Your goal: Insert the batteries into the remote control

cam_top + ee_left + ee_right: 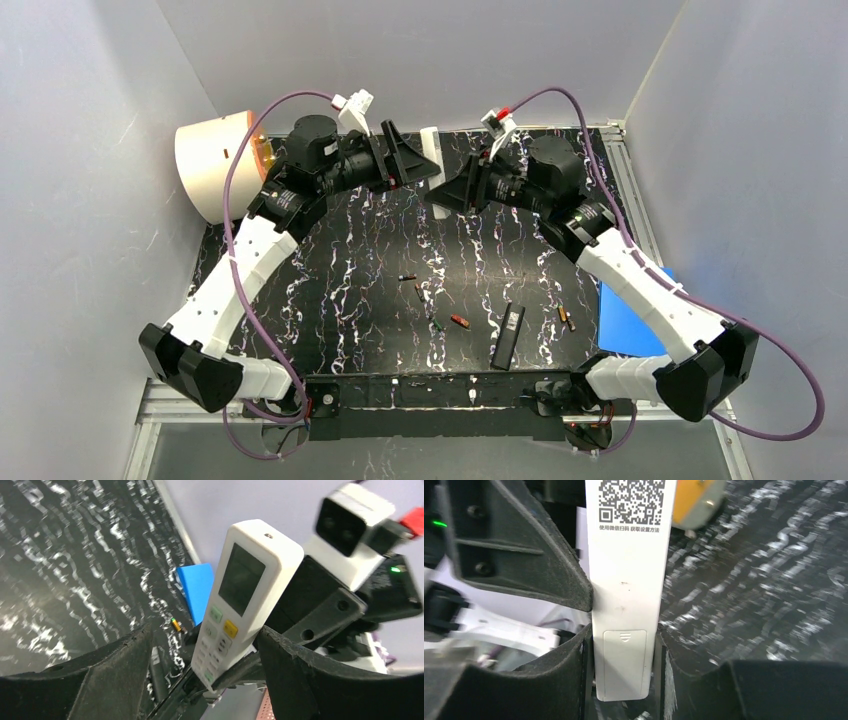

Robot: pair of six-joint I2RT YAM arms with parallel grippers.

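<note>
A white remote control [432,150] hangs above the back middle of the table between both grippers. My right gripper [624,680] is shut on its lower end, one finger pressing each side, and the closed battery cover [624,662] on its back faces that camera. In the left wrist view the remote's button face [240,595] stands between the fingers of my left gripper [205,665], which is open, with a wide gap to the left finger [115,670]. Several small batteries [437,326] lie scattered on the table, two of them [566,319] at the right.
A black remote [508,336] lies near the front middle. A blue sheet [625,320] sits at the table's right edge. A white drum with an orange face [220,160] stands at the back left. Grey walls close in on three sides.
</note>
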